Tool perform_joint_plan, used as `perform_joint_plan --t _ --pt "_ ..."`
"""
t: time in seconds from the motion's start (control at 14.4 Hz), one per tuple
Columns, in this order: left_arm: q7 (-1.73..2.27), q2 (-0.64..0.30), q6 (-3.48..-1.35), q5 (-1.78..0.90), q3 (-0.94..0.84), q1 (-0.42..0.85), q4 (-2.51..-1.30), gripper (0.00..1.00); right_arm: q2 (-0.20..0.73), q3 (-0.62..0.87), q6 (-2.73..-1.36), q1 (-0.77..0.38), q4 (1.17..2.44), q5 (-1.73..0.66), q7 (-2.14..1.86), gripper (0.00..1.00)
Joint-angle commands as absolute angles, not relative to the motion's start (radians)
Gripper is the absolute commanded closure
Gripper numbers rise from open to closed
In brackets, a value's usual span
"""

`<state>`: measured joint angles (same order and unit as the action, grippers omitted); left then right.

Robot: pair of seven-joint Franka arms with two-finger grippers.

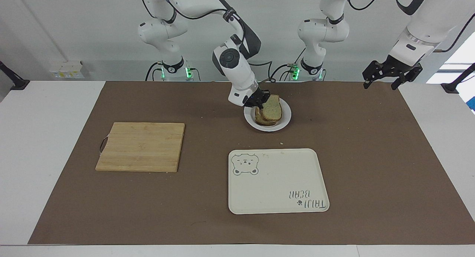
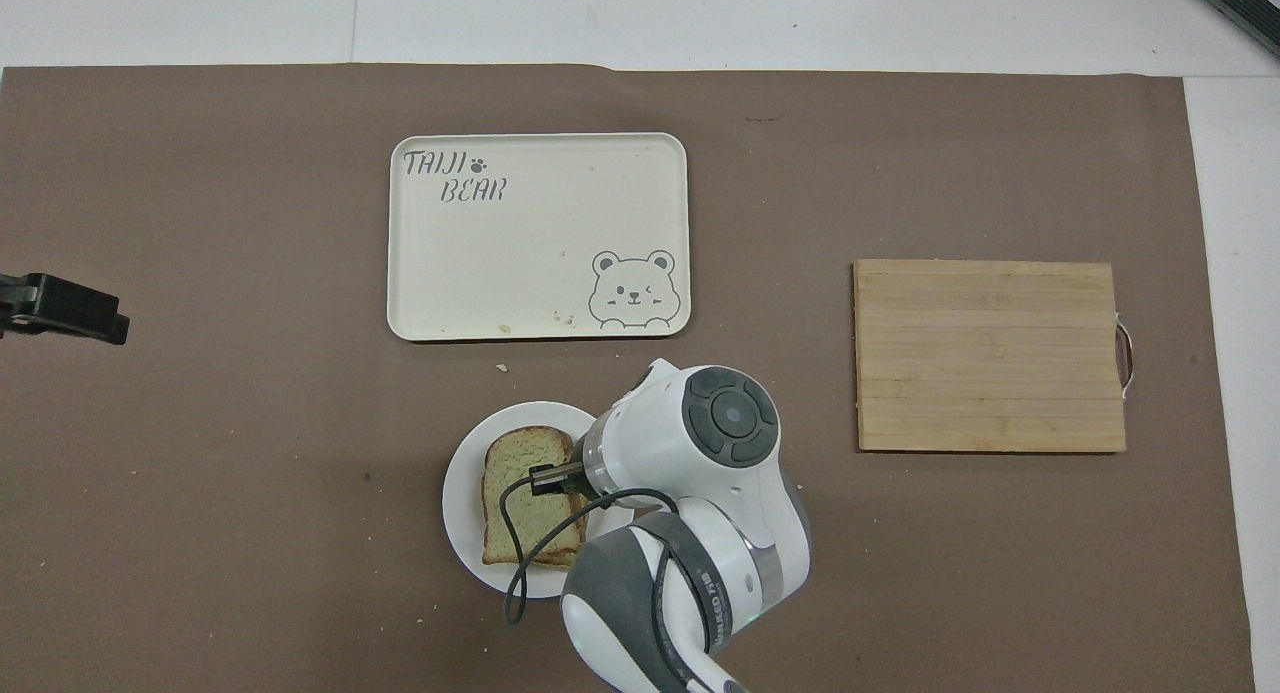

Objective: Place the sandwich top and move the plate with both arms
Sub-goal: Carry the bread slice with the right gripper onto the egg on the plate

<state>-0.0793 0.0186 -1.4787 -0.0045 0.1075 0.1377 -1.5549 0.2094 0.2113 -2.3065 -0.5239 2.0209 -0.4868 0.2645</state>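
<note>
Speckled sandwich top tilted over lower slice on round white plate, right hand gripping it

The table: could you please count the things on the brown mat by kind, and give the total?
Bread slices: 2, the sandwich top over a lower slice
Plates: 1, the plate
Trays: 1, the cream tray
Cutting boards: 1, the wooden board
Total: 5

White plate; cream bear-print tray; brown mat.
</note>
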Motion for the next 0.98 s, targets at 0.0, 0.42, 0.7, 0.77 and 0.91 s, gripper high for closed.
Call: perform_joint_plan --t 0.0,0.42,0.7,0.77,0.91 --pt "-0.071 0.017 -1.460 0.005 0.107 0.138 -1.540 0.00 0.228 0.209 -2.362 -0.534 2.052 -0.512 0.275 1.00" --pt "-0.080 0.058 -1.482 -0.034 0.097 0.150 -1.595 0.00 0.253 0.207 -2.395 -0.509 2.046 -0.512 0.282 0.00" --pt "-0.078 0.064 -1.558 -0.090 0.097 0.152 -1.679 0.00 0.209 0.192 -2.379 -0.442 2.033 -0.492 0.276 0.00" --pt "-0.084 0.066 -1.596 -0.124 0.100 0.149 -1.721 0.00 0.190 0.190 -2.356 -0.407 2.029 -0.479 0.273 0.00" --pt "-0.118 0.066 -1.690 -0.176 0.100 0.150 -1.811 0.00 0.161 0.192 -2.313 -0.324 2.019 -0.367 0.270 0.00"
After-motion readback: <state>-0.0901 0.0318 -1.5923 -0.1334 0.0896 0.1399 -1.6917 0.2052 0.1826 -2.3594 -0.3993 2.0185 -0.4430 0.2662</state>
